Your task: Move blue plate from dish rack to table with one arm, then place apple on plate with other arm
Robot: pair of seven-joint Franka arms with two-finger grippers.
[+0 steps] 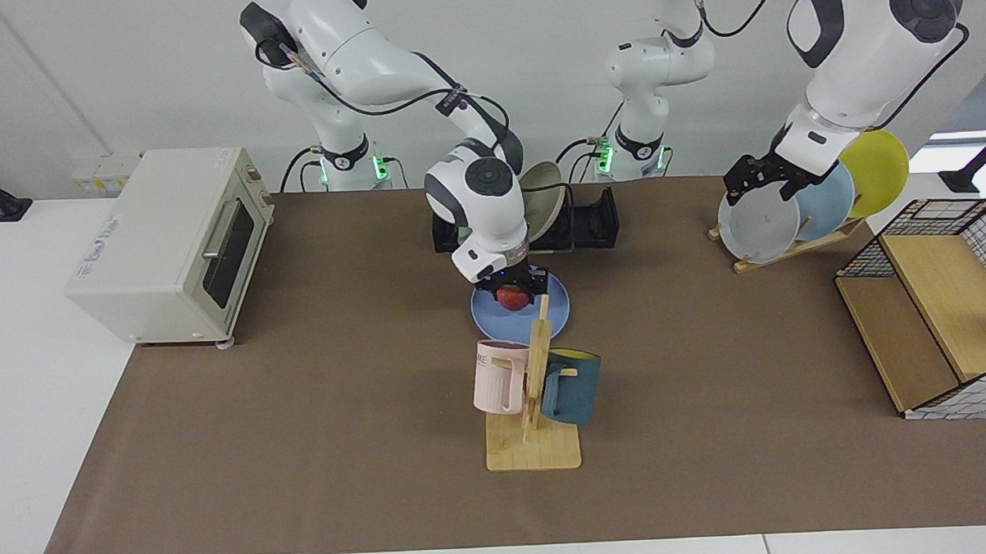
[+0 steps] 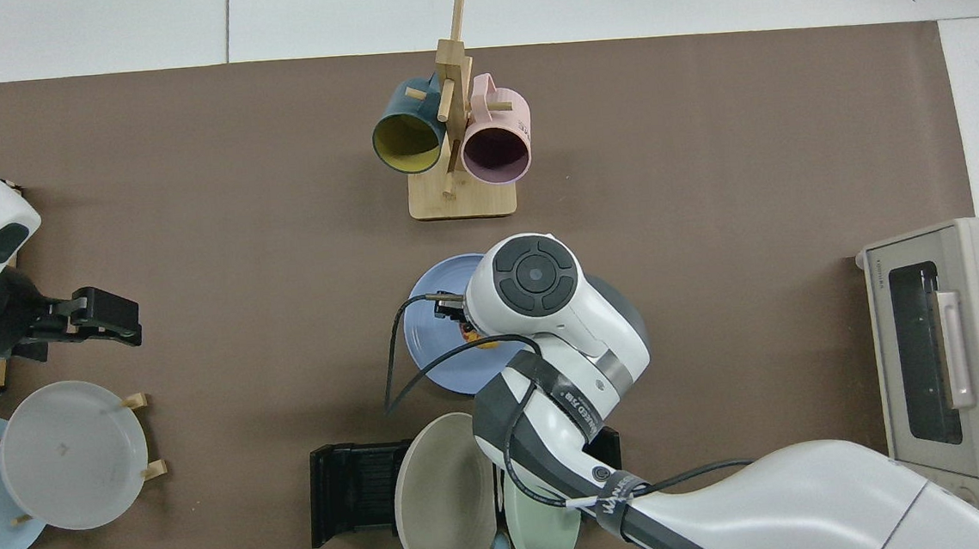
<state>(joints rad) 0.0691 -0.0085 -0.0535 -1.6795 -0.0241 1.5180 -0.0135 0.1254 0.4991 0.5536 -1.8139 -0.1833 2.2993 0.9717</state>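
The blue plate [image 1: 543,312] [image 2: 430,352] lies flat on the brown mat of the table [image 1: 300,398], in front of the black dish rack [image 1: 596,218] [image 2: 354,491]. My right gripper [image 1: 512,298] is shut on the red apple [image 1: 510,298], low over the plate's middle. I cannot tell if the apple touches the plate. From above only a sliver of the apple [image 2: 475,337] shows beside the right arm's hand. My left gripper [image 1: 759,182] [image 2: 113,318] hangs open and empty, raised near the wooden plate stand.
A beige plate [image 1: 543,189] and a green plate [image 2: 541,521] stand in the rack. A mug tree [image 1: 534,390] stands just in front of the blue plate. The wooden stand holds a grey plate [image 1: 757,218] and two others. A toaster oven [image 1: 172,243] and a wire basket [image 1: 937,302] flank the mat.
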